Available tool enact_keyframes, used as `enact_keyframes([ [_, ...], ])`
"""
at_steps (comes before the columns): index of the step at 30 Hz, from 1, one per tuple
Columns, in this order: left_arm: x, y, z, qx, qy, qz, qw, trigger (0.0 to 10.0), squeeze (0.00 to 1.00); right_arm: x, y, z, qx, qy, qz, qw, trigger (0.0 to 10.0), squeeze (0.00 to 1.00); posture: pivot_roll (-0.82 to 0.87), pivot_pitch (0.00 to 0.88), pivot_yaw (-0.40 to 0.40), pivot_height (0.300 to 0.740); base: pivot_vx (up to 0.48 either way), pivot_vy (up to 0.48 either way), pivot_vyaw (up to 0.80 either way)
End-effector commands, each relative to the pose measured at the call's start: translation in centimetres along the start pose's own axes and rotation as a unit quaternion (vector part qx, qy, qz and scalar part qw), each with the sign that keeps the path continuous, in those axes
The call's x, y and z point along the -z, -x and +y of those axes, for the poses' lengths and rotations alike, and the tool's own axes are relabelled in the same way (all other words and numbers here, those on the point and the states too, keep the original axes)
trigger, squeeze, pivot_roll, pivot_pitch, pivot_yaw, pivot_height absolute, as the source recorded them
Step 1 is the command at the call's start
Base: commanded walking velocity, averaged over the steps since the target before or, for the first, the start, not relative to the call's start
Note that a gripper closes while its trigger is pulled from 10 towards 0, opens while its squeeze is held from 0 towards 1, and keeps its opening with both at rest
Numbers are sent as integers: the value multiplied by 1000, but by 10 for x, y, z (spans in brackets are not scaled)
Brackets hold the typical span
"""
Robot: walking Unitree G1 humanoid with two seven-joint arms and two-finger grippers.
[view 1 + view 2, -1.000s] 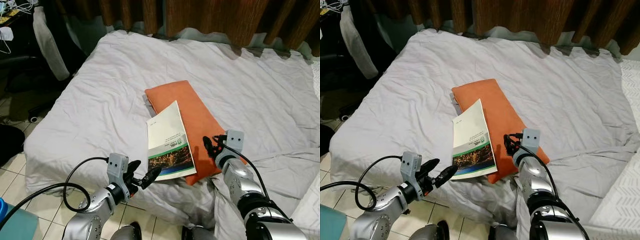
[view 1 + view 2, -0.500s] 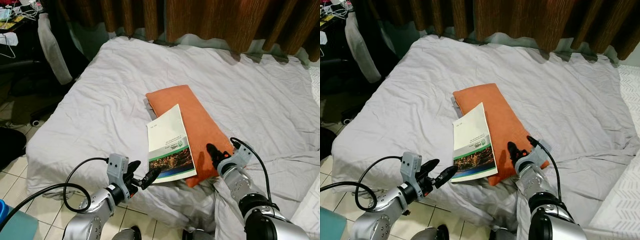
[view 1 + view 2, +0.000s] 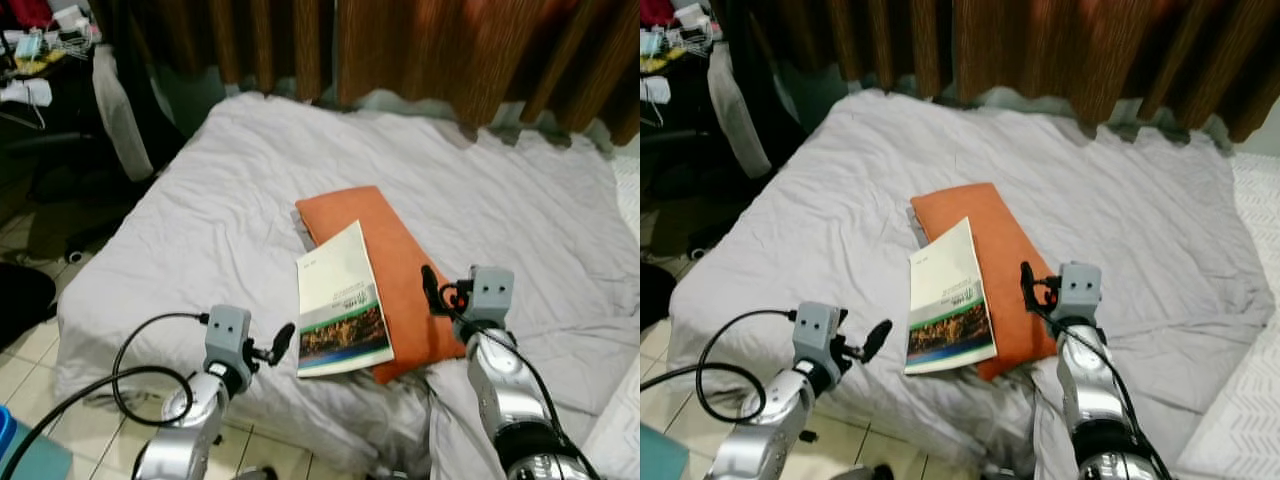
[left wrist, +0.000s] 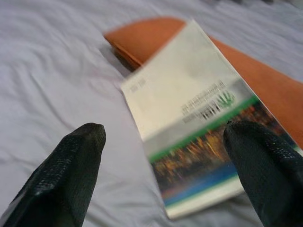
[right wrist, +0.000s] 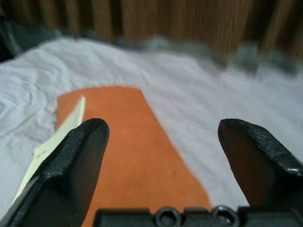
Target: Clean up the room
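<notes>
A white booklet with a green band and a city photo (image 3: 340, 300) lies on the grey bed, partly over an orange pillow (image 3: 385, 255). My left gripper (image 3: 279, 344) hovers off the bed's near edge, just left of the booklet's near corner. It is open, and the booklet (image 4: 189, 118) shows between its fingers (image 4: 71, 175). At the pillow's right edge my right gripper (image 3: 432, 290) is held level. It is open too, with the pillow (image 5: 137, 151) lying ahead between the fingers (image 5: 71, 165). Neither holds anything.
The bed's grey sheet (image 3: 200, 210) is rumpled, and brown curtains (image 3: 420, 50) hang behind it. To the left are a white garment (image 3: 120, 110), a cluttered desk (image 3: 40, 60) and tiled floor (image 3: 30, 350). A black cable (image 3: 150, 375) loops from my left arm.
The view has tilted and shifted a little. My right gripper has risen and levelled beside the pillow's right edge. My left wrist has rolled, so its fingers now line up edge-on toward the booklet.
</notes>
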State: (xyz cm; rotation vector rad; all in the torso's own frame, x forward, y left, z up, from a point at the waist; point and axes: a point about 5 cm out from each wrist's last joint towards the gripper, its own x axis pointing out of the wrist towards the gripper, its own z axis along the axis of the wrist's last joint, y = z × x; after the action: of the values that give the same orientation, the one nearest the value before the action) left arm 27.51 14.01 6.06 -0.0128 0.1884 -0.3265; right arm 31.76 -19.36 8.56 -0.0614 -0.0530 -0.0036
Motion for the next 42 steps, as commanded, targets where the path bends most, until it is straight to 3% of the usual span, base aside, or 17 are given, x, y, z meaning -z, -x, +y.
enact_keyframes([
  [1,-3,3,2,-26,-28,-21,999,10000,0,2,14,4,-16,7,-12,1000,10000,1000,30,71,-9,740,0,0,0],
  [2,-5,8,2,-33,-37,-34,998,10000,0,6,24,3,-24,5,-12,1000,10000,1000,28,67,-11,740,0,0,0],
  [4,-5,8,2,-33,-37,-34,998,10000,0,6,24,3,-24,5,-12,1000,10000,1000,28,67,-11,740,0,0,0],
  [5,-10,26,2,-39,-64,-72,995,10000,0,10,54,-4,-34,-5,-14,999,10000,1000,20,64,-9,740,0,0,0],
  [6,-13,36,1,-42,-75,-86,993,10000,0,12,69,-10,-29,-5,-9,1000,10000,1000,16,64,-8,740,0,0,0],
  [7,-13,36,1,-42,-75,-86,993,10000,0,12,69,-10,-29,-5,-9,1000,10000,1000,16,64,-8,740,0,0,0],
  [9,-18,46,-3,-42,-90,-107,989,10000,0,15,90,-21,-6,1,0,1000,10000,1000,9,55,-4,740,0,0,0],
  [14,-26,41,-12,-32,-83,-130,987,10000,0,22,105,-24,9,3,19,1000,10000,1000,6,48,6,740,0,0,0],
  [15,-25,38,-13,-29,-72,-129,989,10000,0,24,104,-19,0,0,27,1000,10000,643,-3,43,15,740,0,0,0],
  [16,-25,38,-13,-29,-72,-129,989,10000,0,24,104,-19,0,0,27,1000,10000,643,-3,43,15,740,0,0,0],
  [17,-23,30,-11,-25,-49,-120,991,10000,0,26,96,-7,-23,0,42,999,10000,0,-13,41,23,740,0,394,-788],
  [20,-22,24,-7,-29,-41,-113,992,10000,0,27,87,-1,-38,4,53,998,10000,0,-15,42,29,740,0,451,-779],
  [24,-19,21,5,-46,-45,-92,994,10000,0,21,69,-1,-41,-25,51,998,10000,0,-13,47,31,740,0,480,0],
  [27,-14,17,6,-58,-41,-74,995,10000,0,18,57,5,-56,-42,52,996,10000,0,-12,52,29,740,0,135,0],
  [30,-16,15,1,-52,-22,-88,995,10000,0,18,49,13,-71,-48,60,994,10000,0,-9,64,26,740,286,0,0],
  [42,-9,4,-7,-26,-40,-55,997,10000,0,23,46,17,-81,-58,81,992,10000,0,-18,74,28,740,385,0,0],
])
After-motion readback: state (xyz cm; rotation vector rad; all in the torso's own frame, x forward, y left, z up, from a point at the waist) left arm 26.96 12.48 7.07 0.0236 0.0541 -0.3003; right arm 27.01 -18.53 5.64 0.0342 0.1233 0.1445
